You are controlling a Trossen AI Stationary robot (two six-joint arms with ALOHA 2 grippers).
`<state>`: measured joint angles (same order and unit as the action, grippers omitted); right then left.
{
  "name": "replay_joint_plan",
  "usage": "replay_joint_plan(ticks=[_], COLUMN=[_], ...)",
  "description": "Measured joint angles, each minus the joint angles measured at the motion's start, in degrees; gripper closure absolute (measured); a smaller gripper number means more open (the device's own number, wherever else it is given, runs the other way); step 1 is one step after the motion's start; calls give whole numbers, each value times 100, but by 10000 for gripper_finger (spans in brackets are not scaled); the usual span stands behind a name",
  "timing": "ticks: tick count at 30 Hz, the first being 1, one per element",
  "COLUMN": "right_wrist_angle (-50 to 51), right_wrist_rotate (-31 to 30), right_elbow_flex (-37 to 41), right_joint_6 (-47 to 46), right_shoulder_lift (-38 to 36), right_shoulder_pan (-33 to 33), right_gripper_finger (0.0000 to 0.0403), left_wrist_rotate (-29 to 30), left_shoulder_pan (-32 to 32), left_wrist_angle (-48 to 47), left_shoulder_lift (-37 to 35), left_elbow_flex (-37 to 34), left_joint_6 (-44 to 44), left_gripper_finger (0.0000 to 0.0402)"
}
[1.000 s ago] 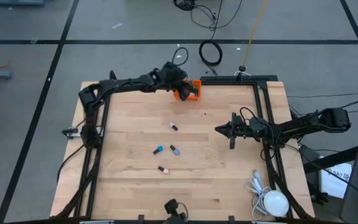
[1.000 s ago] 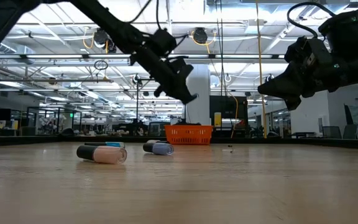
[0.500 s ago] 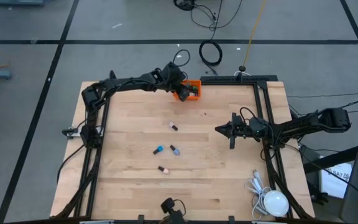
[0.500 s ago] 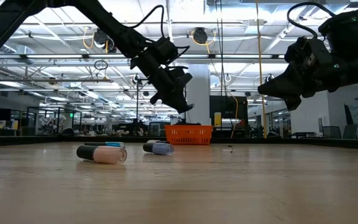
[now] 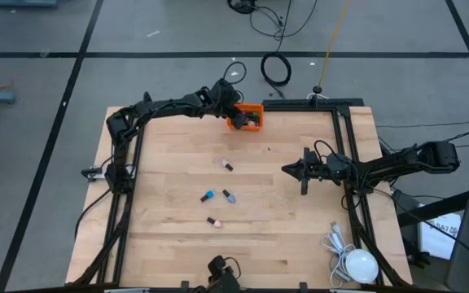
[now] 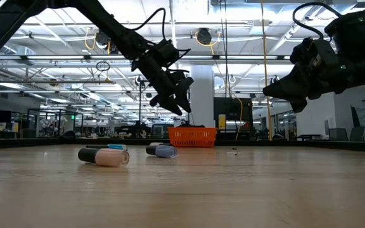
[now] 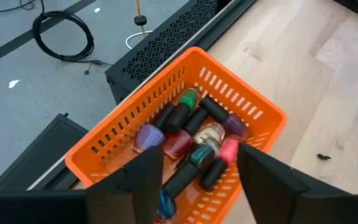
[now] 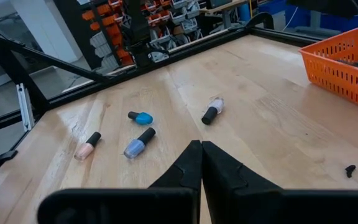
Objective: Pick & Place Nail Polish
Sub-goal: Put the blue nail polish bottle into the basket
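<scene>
The orange bin point(image 5: 252, 119) stands at the table's far edge and holds several nail polish bottles point(image 7: 194, 134), lying in a heap. My left gripper point(image 7: 199, 154) hangs open just above the bin point(image 7: 104, 134), slanting down, its fingers on either side of the heap and touching nothing. More bottles lie on their sides mid-table: a pale pink one point(image 5: 227, 165), a blue one point(image 5: 208, 196), a lavender one point(image 5: 230, 196) and a peach one point(image 5: 213, 221). My right gripper point(image 5: 287, 170) waits shut, level, right of the table's middle, above the wood.
Black frame rails point(image 5: 342, 146) run along the table's left and right sides. A white dome and a coiled white cable point(image 5: 355, 262) sit at the near right corner. A small dark speck point(image 5: 269, 149) lies on the wood below the bin. A camera mount point(image 5: 221, 273) stands at the near edge.
My left gripper has sunk a little over the orange bin and tipped further down. In the low view its fingers, together before, now stand apart: it has opened. My right arm has kept still.
</scene>
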<state>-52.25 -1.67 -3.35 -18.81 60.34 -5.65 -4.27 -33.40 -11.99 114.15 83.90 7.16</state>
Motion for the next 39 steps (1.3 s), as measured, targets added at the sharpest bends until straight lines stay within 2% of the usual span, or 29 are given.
replay_joint_plan(ticks=[4,7,12,17,20,24,30,34,39], right_wrist_angle=[27,63,66,76,87,150,195,193,149], right_wrist_rotate=[17,17,20,22,37,42,42,35,29], right_elbow_flex=[0,0,0,1,0,2,1,0,1], right_joint_6=[-2,-2,-2,-2,-26,-119,-145,-126,-92], right_shoulder_lift=[0,0,0,0,0,0,0,0,0], right_shoulder_pan=[2,2,2,2,2,13,14,13,13], right_gripper_finger=[403,403,403,403,403,403,403,403,403], left_wrist_rotate=[-16,-15,-37,-61,75,170,436,923,1399], left_shoulder_pan=[-2,31,252,958,1621,2595,3829,4266,4382], left_wrist_angle=[-176,-489,-1953,-3861,-4378,-4322,-3457,-2759,-2280], left_shoulder_lift=[-101,-448,-1321,-1979,-2184,-2295,-2293,-2293,-2293], left_elbow_flex=[0,0,0,-64,-423,-1211,-2269,-2713,-2990], left_joint_6=[-340,-615,-732,-191,358,1076,2256,2614,3017], left_gripper_finger=[170,162,168,173,174,174,174,174,174])
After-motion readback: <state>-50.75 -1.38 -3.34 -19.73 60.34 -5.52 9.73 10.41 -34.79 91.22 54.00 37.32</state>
